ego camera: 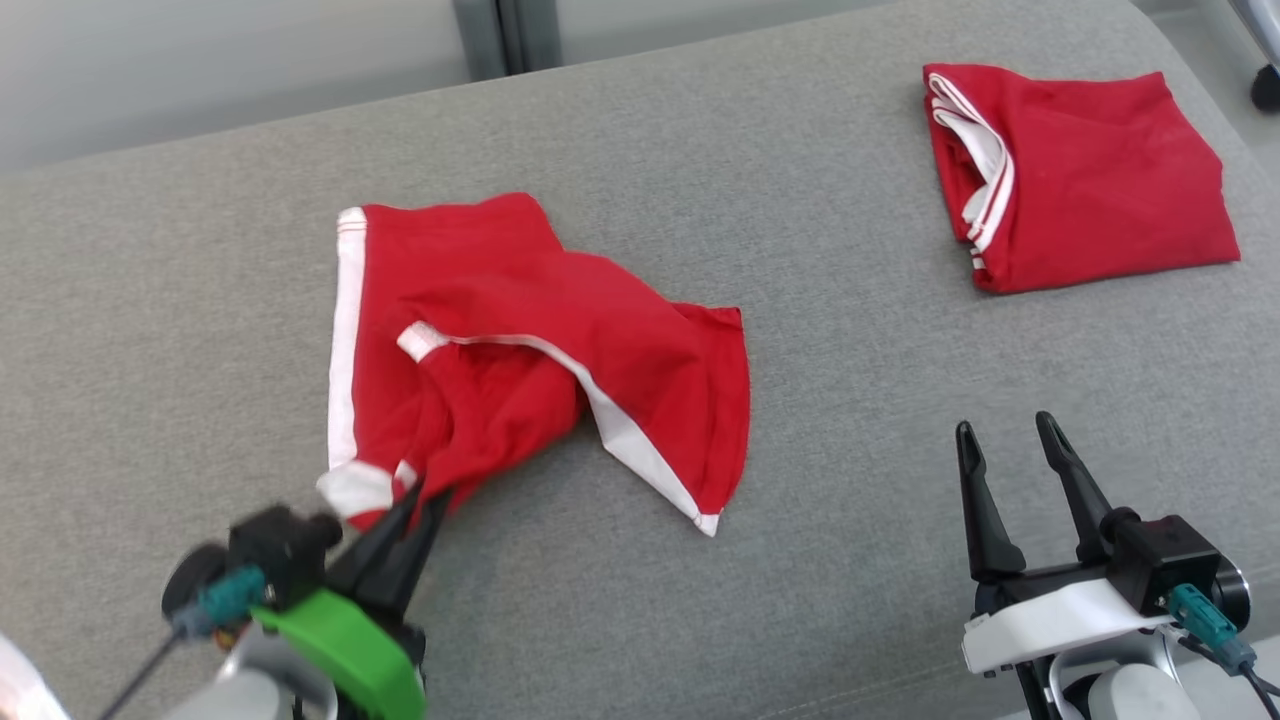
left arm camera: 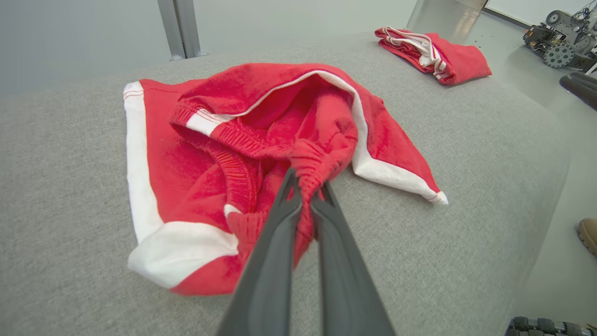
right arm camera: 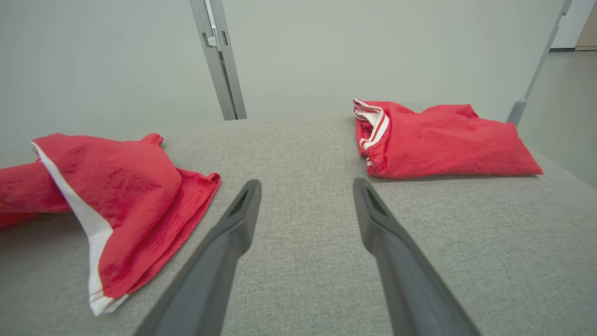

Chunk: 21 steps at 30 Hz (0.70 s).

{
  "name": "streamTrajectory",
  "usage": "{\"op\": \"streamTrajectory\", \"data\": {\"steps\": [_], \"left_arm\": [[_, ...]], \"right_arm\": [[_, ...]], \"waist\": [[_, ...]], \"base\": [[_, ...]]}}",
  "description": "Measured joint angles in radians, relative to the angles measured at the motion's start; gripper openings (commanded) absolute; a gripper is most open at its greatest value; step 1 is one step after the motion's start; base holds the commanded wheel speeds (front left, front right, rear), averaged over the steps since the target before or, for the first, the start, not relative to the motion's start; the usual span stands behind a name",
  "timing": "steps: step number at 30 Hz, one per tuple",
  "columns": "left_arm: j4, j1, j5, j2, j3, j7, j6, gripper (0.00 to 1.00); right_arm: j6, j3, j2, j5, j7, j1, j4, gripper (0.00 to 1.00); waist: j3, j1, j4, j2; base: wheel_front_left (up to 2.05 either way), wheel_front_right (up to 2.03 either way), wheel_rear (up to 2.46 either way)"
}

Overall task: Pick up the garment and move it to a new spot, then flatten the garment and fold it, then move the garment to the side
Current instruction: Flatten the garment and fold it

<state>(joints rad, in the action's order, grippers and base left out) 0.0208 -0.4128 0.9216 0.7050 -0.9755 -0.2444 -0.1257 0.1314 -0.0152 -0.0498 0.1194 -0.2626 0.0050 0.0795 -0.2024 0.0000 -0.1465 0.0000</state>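
Surface: a table [ego camera: 700,620] covered in grey woven cloth, with a pale wall and a metal post [right arm camera: 219,60] behind it.
Garment: the red garment [ego camera: 540,330] with white trim lies crumpled left of the table's middle. It is turned in on itself, and one white-edged corner points toward the near edge.
Other cloth: a folded red garment [ego camera: 1090,180] sits at the far right corner, well apart from the crumpled one.
Left pincer: the left pincer [ego camera: 425,497] is closed on a bunch of gathered red cloth at the garment's near edge. The left wrist view shows the cloth squeezed between the two fingers.
Right pincer: the right pincer [ego camera: 1005,430] has its jaws spread wide and holds nothing. It sits over bare table at the near right, apart from both garments.
Step in hand: this looks like a short drag to spread the garment out. The grip is made, but most of the cloth lies on the table.
Next move: it calls for opening the left pincer to let the cloth down onto the table. The garment already lies on a free patch away from the folded pile.
Risk: with a single pinch point the cloth will likely stay bunched, and it may slip if the drag is jerky.
After that: flattening will probably need the right pincer to take a second edge.
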Motion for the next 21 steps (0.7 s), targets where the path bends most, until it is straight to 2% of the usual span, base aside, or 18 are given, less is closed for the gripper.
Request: {"op": "streamTrajectory", "data": {"steps": [5,6,7,8,9,10,14,17,21], "left_arm": [[0.004,0.169,-0.034,-0.021,0.037,-0.014,-0.017,0.0],[0.01,0.192,-0.037,-0.036,0.06,-0.016,-0.018,0.02],[0.022,0.217,-0.055,-0.048,0.077,-0.017,-0.013,0.11],[0.034,0.247,-0.063,-0.061,0.097,-0.018,-0.002,0.39],[0.048,0.275,-0.064,-0.075,0.119,-0.018,0.004,0.78],[0.059,0.295,-0.071,-0.086,0.137,-0.018,0.012,1.0],[0.063,0.339,-0.042,-0.127,0.226,-0.018,0.06,1.0],[0.029,0.344,0.019,-0.134,0.272,-0.018,0.095,1.0],[-0.025,0.325,0.075,-0.134,0.327,-0.006,0.094,1.0]], "right_arm": [[0.0,0.007,0.0,-0.009,0.0,0.014,0.0,1.0],[0.0,0.008,0.001,-0.011,0.0,0.015,0.0,1.0],[0.0,0.006,0.0,-0.012,0.0,0.015,0.0,1.0],[0.0,0.006,0.0,-0.015,0.0,0.016,0.001,1.0],[0.0,0.005,0.0,-0.016,0.0,0.017,0.001,1.0],[0.0,0.003,0.0,-0.017,0.0,0.016,0.001,1.0],[0.0,0.004,0.0,-0.018,0.0,0.016,0.002,1.0],[0.0,0.002,0.001,-0.023,0.0,0.016,0.004,1.0],[0.0,-0.003,0.0,-0.022,0.0,0.016,0.004,1.0]], "waist": [[0.017,0.0,0.031,0.0],[0.019,0.0,0.036,0.0],[0.022,0.0,0.042,0.0],[0.025,0.0,0.047,0.0],[0.028,0.0,0.052,0.0],[0.029,0.0,0.056,0.0],[0.037,0.0,0.069,0.0],[0.042,0.0,0.073,0.0],[0.04,0.0,0.07,0.0]], "base": [[0.0,0.0,0.0],[0.0,0.0,0.0],[0.0,0.0,0.0],[0.0,0.0,0.0],[0.0,0.0,0.0],[0.0,0.0,0.0],[0.0,0.0,0.0],[0.0,0.0,0.0],[0.0,0.0,0.0]]}}
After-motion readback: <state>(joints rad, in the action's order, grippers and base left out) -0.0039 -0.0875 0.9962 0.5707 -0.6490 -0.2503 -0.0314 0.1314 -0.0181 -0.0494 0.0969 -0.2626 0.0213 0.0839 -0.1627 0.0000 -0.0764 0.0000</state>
